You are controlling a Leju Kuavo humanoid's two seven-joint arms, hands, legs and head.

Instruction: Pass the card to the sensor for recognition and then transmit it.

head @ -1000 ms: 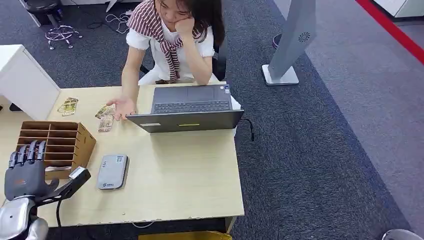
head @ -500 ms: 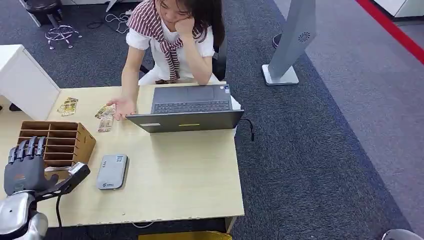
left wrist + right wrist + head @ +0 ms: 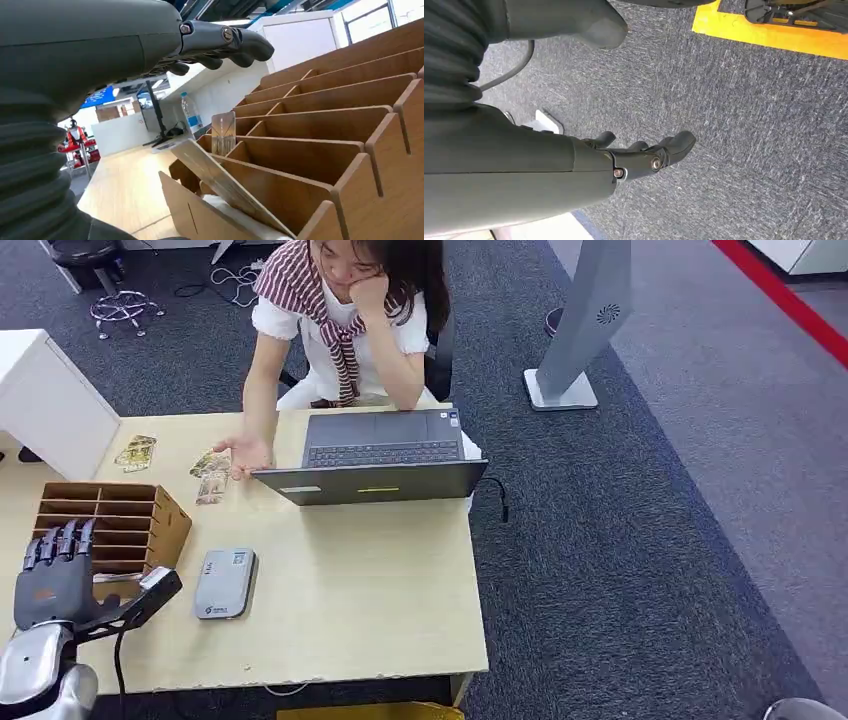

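Barely anything moved, honestly; the left hand [image 3: 55,575] at the lower left of the head view dipped a touch and nudged back toward the rack [image 3: 140,520] after creeping up half a second ago, so it's basically hovering in place; fingers are spread and straight up, thumb sticking out to the right, nothing in it; the left wrist view agrees, with the fingers [image 3: 227,42] held out flat above the wooden slots and nothing between them.

The card [image 3: 227,192] sits propped at a slant in one of the near slots of the rack, with another small card [image 3: 223,132] standing upright one slot further back; neither is touched yet, so my read is the pick hasn't started and the hand is lining up.

Just right of the rack on the desk [image 3: 380,600] lies the sensor [image 3: 225,583], flat and grey, nothing on it; further up, the person's hand [image 3: 243,453] rests palm-up by a few loose cards [image 3: 210,475], next to the laptop [image 3: 375,455], probably waiting for the handover.

The right hand [image 3: 644,152] hangs over the carpet, fingers loosely apart, holding nothing; so the whole job still lies ahead: grab, scan, pass.
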